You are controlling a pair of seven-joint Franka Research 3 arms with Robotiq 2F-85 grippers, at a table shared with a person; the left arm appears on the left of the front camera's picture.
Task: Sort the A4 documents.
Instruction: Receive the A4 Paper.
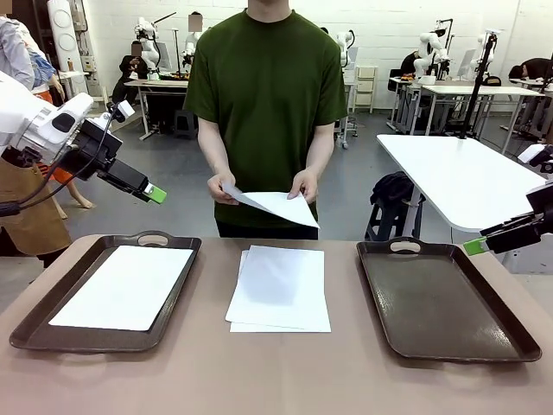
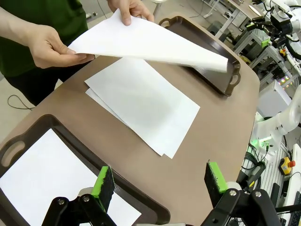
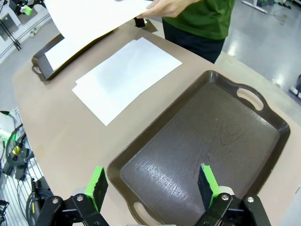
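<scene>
1. Left gripper point(image 2: 159, 180): the jaws are standing wide apart and gripping nothing. It is hovering over the left tray point(image 1: 155, 239) with its pads pointing toward the table's middle, probably waiting within reach of the paper.
2. Right gripper point(image 3: 152, 184): it is likewise spread wide and carrying nothing. It is hanging near the right tray point(image 1: 449, 303), above its level and looking down across it.
3. Left arm: it is coming in from the left, raised well above the table point(image 1: 276, 376), with the wrist angling down and inward.
4. Right arm: it is entering from the right edge, lower than the left arm, with its fingers pointing inward.
5. Held sheet point(image 1: 276, 207): the person's hands point(image 1: 304, 184) are pinching it by its far edge, clear of the table. Its free corner is drooping toward the robot. This is probably the document now being offered for sorting.
6. Stack point(image 1: 278, 290): several A4 sheets are lying slightly fanned at the table's middle, between the trays and touching neither. They are apparently the unsorted supply.
7. Tray sheet point(image 1: 125, 285): it is lying flat inside the left tray and seems already sorted.
8. Right tray: it is lying bare, apparently awaiting its first sheet.
</scene>
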